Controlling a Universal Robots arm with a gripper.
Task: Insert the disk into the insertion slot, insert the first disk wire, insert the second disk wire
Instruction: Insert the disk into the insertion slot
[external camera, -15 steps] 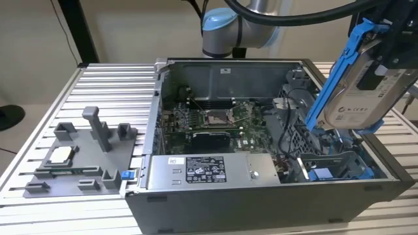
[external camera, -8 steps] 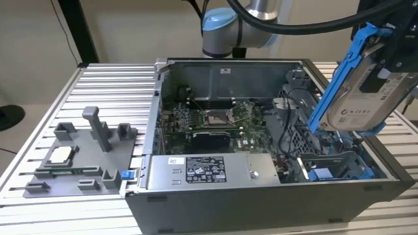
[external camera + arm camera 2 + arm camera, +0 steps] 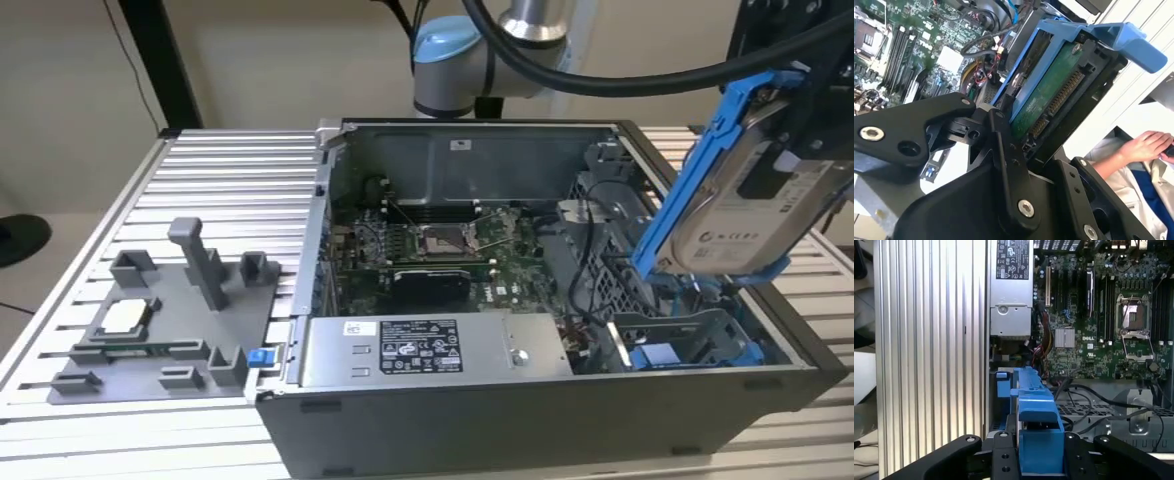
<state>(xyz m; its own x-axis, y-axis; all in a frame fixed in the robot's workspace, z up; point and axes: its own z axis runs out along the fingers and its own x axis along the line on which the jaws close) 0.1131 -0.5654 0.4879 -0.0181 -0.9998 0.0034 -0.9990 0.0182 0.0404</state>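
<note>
One disk is hanging tilted in the gripper, which is clamping its blue caddy at the upper end; the long axis is pointing down from the gripper toward the drive cage of the open computer case, not yet inside.

arm: silver, light-blue joint cap | cables: black, apparently 2 | gripper: matte black, silver screws
</note>
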